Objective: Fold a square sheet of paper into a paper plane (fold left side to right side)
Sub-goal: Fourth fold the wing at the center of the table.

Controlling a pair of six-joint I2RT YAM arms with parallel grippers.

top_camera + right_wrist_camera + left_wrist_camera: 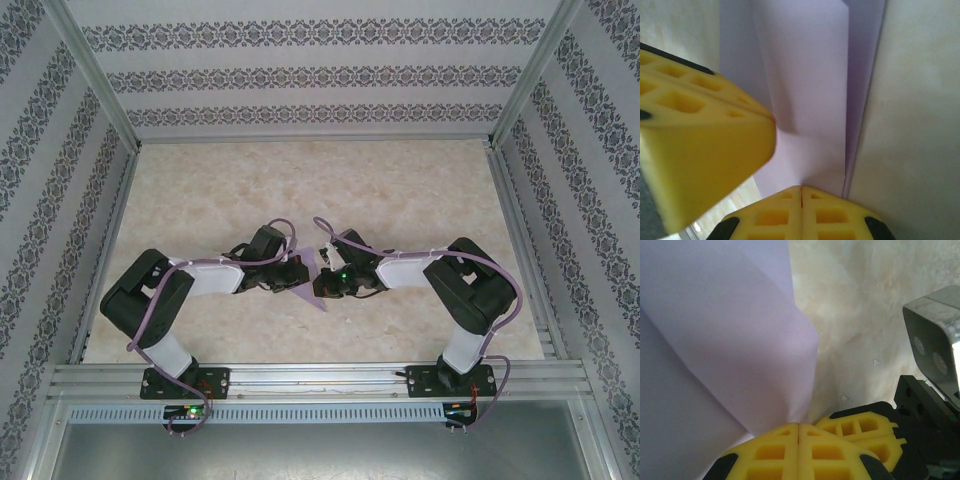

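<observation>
Lilac and folded into a pointed wedge, the sheet of paper (310,292) is held just above the pale marbled table (420,190). Seen from above, it is a little toward 6 o'clock of the table's middle, with its sharp tip aimed at 6 o'clock.

The left end effector (298,276) meets the paper from 9 o'clock and the right end effector (329,281) from 3 o'clock, so the two nearly touch across it. Both are fully closed.

In the left wrist view, the yellow fingers (775,452) press flat together at 6 o'clock — the paper rises from their seam in a curved layer toward 11 o'clock. In the right wrist view, the yellow fingers (772,217) are likewise pressed together on the paper's lower edge — creased layers stand up toward 12 o'clock.
</observation>
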